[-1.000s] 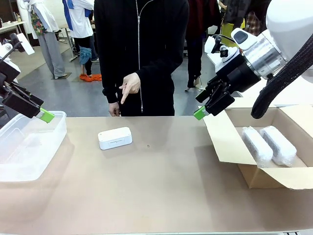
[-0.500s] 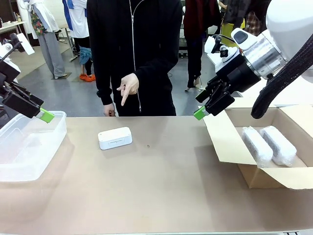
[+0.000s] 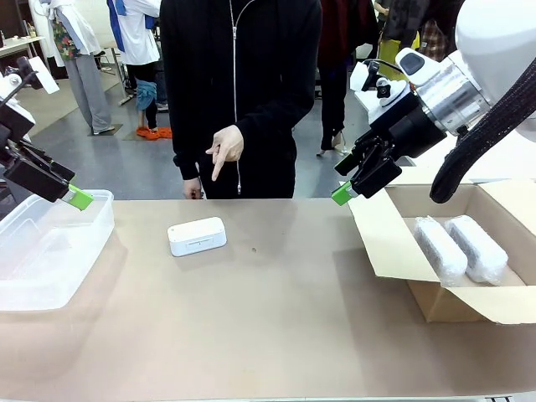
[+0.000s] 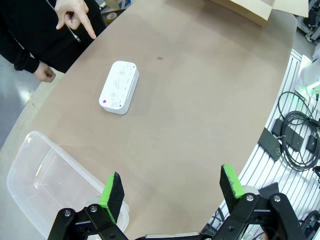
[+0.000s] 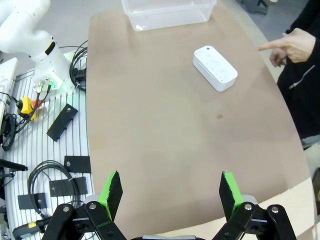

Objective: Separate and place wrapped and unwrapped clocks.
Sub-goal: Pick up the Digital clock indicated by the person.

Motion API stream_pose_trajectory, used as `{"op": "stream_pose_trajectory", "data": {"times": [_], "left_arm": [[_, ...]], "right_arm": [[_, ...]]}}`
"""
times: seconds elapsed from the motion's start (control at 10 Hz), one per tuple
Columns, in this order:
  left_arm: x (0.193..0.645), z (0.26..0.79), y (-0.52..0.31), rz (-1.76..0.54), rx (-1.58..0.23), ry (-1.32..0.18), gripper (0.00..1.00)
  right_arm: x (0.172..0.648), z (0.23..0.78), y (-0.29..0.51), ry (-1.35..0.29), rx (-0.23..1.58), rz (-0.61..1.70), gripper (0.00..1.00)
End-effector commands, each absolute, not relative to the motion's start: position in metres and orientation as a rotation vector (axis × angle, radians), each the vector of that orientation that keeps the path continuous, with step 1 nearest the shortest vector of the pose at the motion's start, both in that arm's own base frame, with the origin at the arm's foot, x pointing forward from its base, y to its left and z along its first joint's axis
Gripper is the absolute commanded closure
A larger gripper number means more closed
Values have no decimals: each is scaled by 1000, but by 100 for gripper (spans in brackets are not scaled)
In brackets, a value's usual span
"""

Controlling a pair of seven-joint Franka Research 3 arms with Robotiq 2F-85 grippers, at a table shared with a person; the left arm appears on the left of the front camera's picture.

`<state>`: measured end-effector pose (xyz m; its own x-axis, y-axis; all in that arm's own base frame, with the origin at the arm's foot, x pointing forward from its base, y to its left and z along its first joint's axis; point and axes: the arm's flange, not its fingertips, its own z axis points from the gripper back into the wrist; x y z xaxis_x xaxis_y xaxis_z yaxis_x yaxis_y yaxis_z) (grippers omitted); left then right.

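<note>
- Bench (image 3: pixel 276 335): brown top, carries everything below.
- Cardboard box (image 3: pixel 381 243): at the robot's right, flaps open.
- Clear tub (image 3: pixel 99 199): at the robot's left, nothing in it.
- Left hand (image 4: pixel 172 189): pads spread wide, holding nothing, above the tub's far rim.
- Right hand (image 5: pixel 170 192): pads spread wide, holding nothing, above the box's left flap.
- Wrapped clocks (image 3: pixel 440 249), (image 3: pixel 477 247): side by side in the box.
- Bare clock (image 3: pixel 197 236): flat on the bench between tub and box. In the front view it lies at about 4 o'clock from the left hand and 8 o'clock from the right; long axis runs roughly 8 to 2. The left hand looks nearer — likely the one to reach.
- Person's hand (image 3: pixel 224 151): forefinger pointing down, beyond the bare clock.
</note>
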<state>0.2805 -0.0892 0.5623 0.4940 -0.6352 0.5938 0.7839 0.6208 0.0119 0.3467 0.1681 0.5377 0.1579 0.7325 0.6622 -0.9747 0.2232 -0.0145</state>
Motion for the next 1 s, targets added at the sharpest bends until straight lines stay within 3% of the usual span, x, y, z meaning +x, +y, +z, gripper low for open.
{"op": "stream_pose_trajectory", "data": {"times": [0.0, 0.2, 0.5, 0.7, 0.9], "left_arm": [[281, 561, -89, -875, -291, -596, 0], [303, 573, -99, -926, -259, -513, 0], [406, 592, -139, -1066, -224, -339, 0], [464, 573, -172, -1118, -166, -261, 0], [494, 532, -204, -1122, -96, -213, 0]], "right_arm": [[351, 538, 168, -618, 488, 1304, 0], [351, 538, 168, -618, 488, 1304, 0], [351, 538, 168, -618, 488, 1304, 0], [351, 538, 168, -618, 488, 1304, 0], [351, 538, 168, -618, 488, 1304, 0]]}}
